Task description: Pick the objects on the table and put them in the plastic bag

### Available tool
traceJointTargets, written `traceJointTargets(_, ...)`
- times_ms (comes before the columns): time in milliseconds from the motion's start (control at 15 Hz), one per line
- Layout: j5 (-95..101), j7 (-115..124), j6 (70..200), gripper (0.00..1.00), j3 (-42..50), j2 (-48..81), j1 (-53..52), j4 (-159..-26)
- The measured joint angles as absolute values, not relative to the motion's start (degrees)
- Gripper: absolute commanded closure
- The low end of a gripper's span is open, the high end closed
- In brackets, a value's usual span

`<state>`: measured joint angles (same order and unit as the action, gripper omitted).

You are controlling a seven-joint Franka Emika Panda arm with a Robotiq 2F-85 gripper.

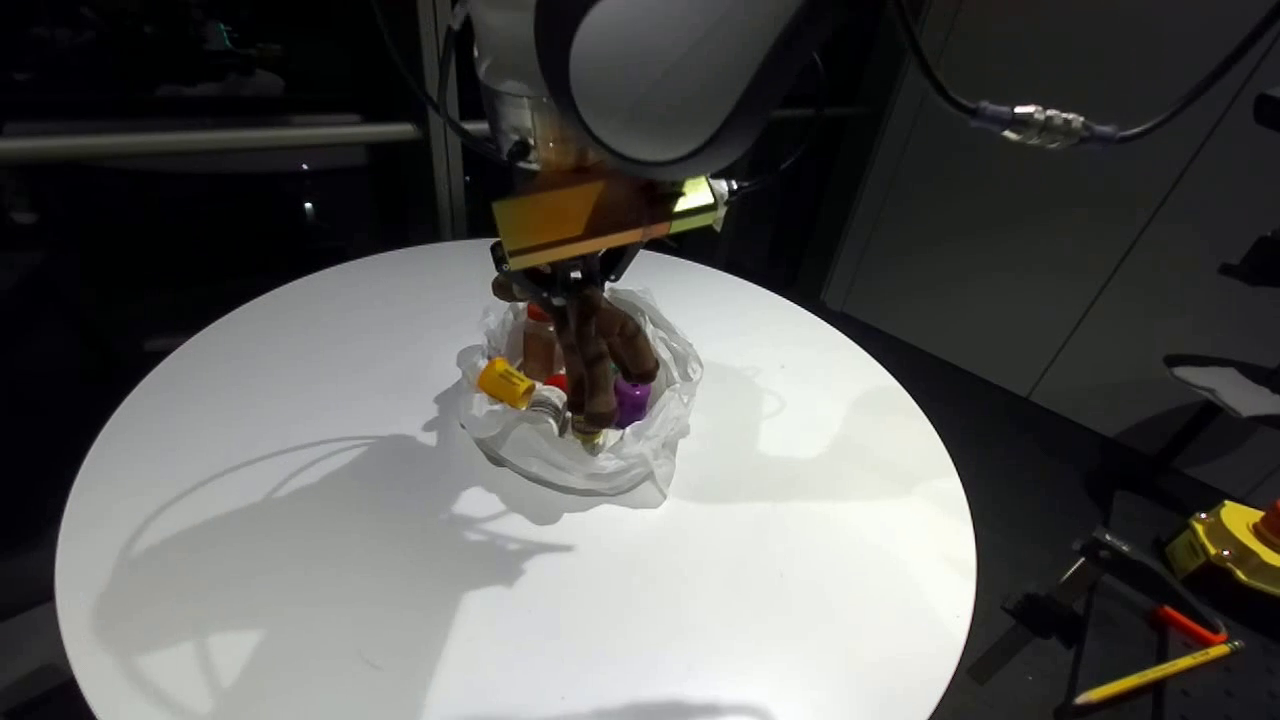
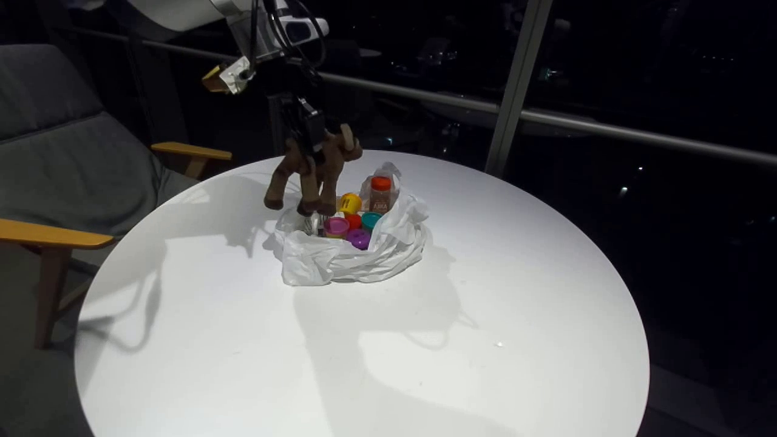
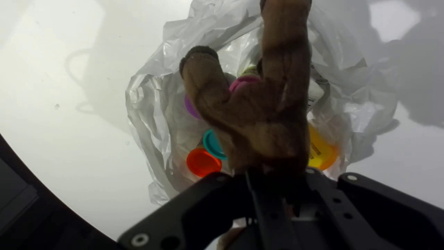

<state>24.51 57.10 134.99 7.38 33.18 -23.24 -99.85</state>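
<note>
Pincer (image 2: 313, 149) clamped on the plush toy (image 2: 330, 173), left of centre in an exterior view; mid-frame, the plastic bag (image 2: 352, 265) holds a red-lidded jar (image 2: 380, 198) and coloured tubs (image 2: 359, 239).

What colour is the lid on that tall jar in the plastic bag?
Orange-red. The lid shows best in an exterior view.

Brown plush toy (image 3: 258, 111) in the pincer (image 3: 282, 175), above a crinkled plastic bag (image 3: 152, 114) with coloured tubs (image 3: 203, 162) inside
</note>
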Motion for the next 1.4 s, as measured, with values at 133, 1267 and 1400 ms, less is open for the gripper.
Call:
traceJointTargets(133, 28.1, 62.2, 135.6, 0.87, 8.4, 35.3, -24.1, -99.5)
traceJointTargets(1267, 34.8, 77.9, 135.2, 0.0, 10.1, 31.6, -25.0, -98.0)
traceJointTargets(1400, 34.8, 77.7, 135.2, 0.0, 9.8, 26.3, -23.7, -100.2)
